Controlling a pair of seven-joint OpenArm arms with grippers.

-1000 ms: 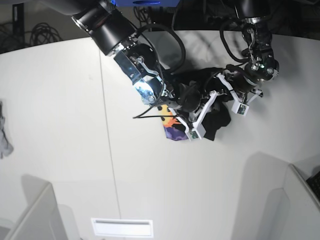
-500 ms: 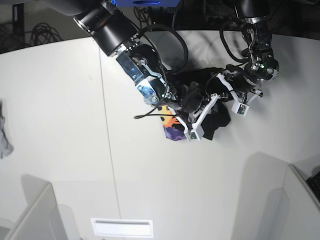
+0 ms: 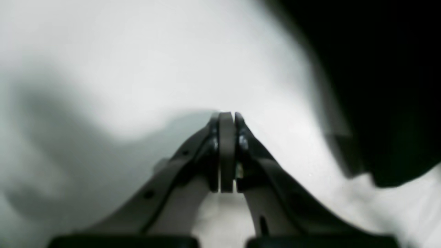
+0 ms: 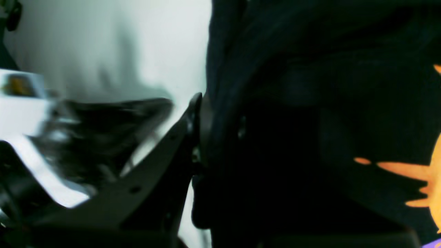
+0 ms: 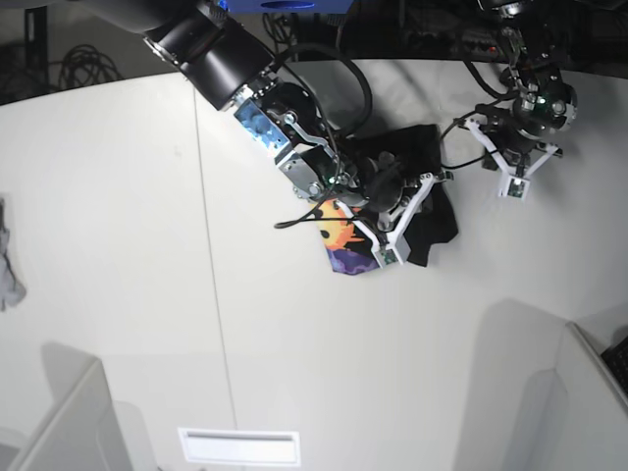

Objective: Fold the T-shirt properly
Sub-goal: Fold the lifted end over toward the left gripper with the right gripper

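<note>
Our left gripper (image 5: 478, 147) has let go and pulled away toward two o'clock, jaws shut on nothing, so only one hold remains. Our right gripper (image 5: 392, 201) is clamped on the crumpled black cloth T-shirt (image 5: 424, 221), bunched at table centre, at eight o'clock from the left gripper.

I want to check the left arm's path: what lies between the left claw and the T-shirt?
Only bare white table. The base view shows the shut left claw apart from the bunched T-shirt, with nothing between them.
</note>
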